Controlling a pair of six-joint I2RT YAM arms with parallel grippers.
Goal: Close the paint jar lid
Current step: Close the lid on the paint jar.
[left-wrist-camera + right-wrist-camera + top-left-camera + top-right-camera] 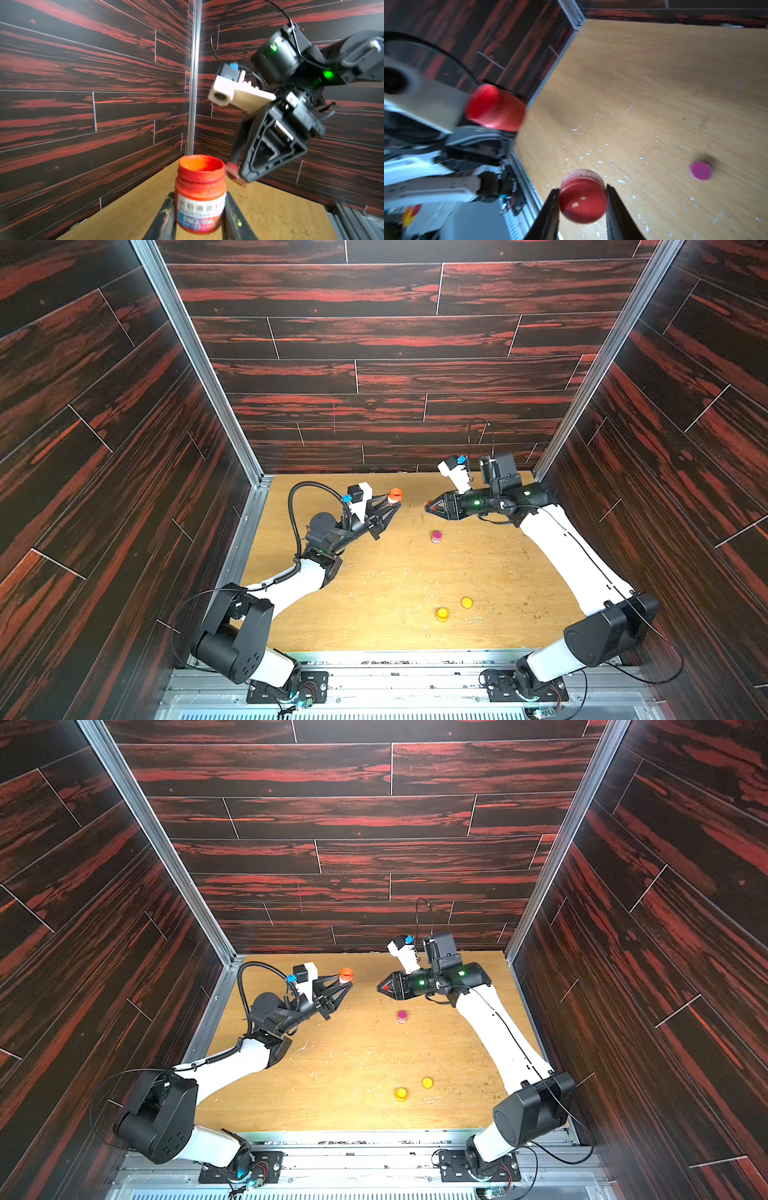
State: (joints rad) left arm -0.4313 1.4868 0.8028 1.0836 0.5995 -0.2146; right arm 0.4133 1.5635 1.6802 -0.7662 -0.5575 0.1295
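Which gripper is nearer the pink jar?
Right. The right gripper, clamping the red lid, hangs beyond the pink jar; the left gripper, clamping the orange jar, is farther, toward the robot's left.

Jar (200,193) label blurred, unreadable; lid (433,508) tiny, mostly hidden.

Three small round paint jars: one open orange-red plastic paint jar (200,193), one magenta paint jar (436,536) with its cap on, and one yellow paint jar (442,614). Two loose lids: one round red plastic lid (582,201) and one flat round yellow lid (467,603). Two white-and-black robot arms, each with one black end effector: the left end effector (395,502) and the right end effector (429,507). Two white wrist cameras (360,493) (453,470). One light wooden counter (374,593), with pale flecks too small to count.
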